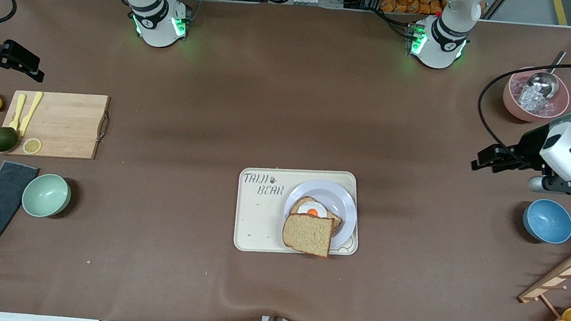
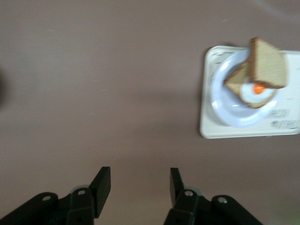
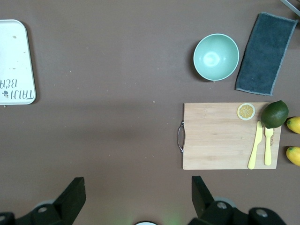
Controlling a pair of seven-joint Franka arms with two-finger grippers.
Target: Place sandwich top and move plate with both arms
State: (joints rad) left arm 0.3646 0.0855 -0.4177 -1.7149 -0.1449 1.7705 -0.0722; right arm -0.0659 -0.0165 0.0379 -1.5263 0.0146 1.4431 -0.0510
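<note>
The sandwich top (image 1: 308, 233), a plain brown slice, lies tilted over the egg-bearing bread slice (image 1: 312, 210) on the pale plate (image 1: 339, 199). It overhangs the plate's rim nearest the front camera. In the left wrist view the sandwich top (image 2: 267, 63) leans over the egg on the plate (image 2: 225, 105). My left gripper (image 1: 477, 164) (image 2: 139, 171) hovers open and empty over bare table, toward the left arm's end. Over the table beside the cutting board, my right gripper (image 1: 34, 74) (image 3: 137, 180) hangs open wide, holding nothing.
The plate rests on a cream tray (image 1: 259, 220) (image 3: 14, 61). A blue bowl (image 1: 547, 220), a pink bowl with a ladle (image 1: 534, 97) and a wooden rack (image 1: 570, 278) stand at the left arm's end. A cutting board (image 1: 66, 123), a green bowl (image 1: 46, 195) and a dark cloth (image 1: 0, 198) lie at the right arm's end.
</note>
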